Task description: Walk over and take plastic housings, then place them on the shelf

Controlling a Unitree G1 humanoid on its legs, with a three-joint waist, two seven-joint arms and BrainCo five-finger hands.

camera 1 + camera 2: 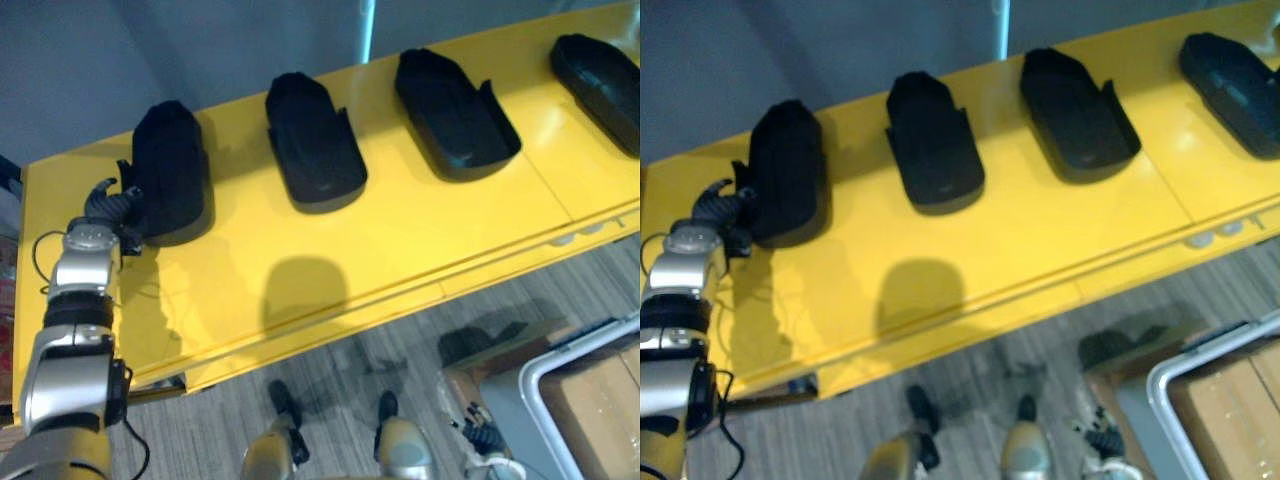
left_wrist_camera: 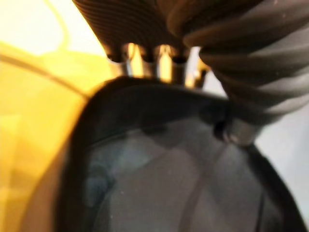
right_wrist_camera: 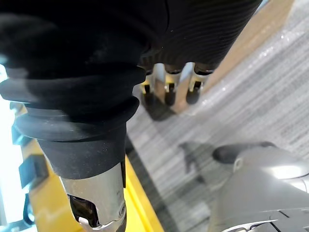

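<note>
Grey striped floor (image 1: 590,280) below. Silver-rimmed crate (image 1: 547,372) at lower right, brown cardboard (image 1: 605,400) inside. Blue-grey wall (image 1: 150,50) behind, with a pale vertical strip (image 1: 367,30).

- The leftmost housing (image 1: 170,165), black and domed, is turned hollow side towards my left hand on the yellow shelf (image 1: 400,250).
- Three further black housings (image 1: 315,140) are ranged alongside, well apart.

Four black plastic housings (image 1: 170,170) (image 1: 313,140) (image 1: 452,112) (image 1: 600,85) sit on one yellow shelf (image 1: 420,235).
</note>
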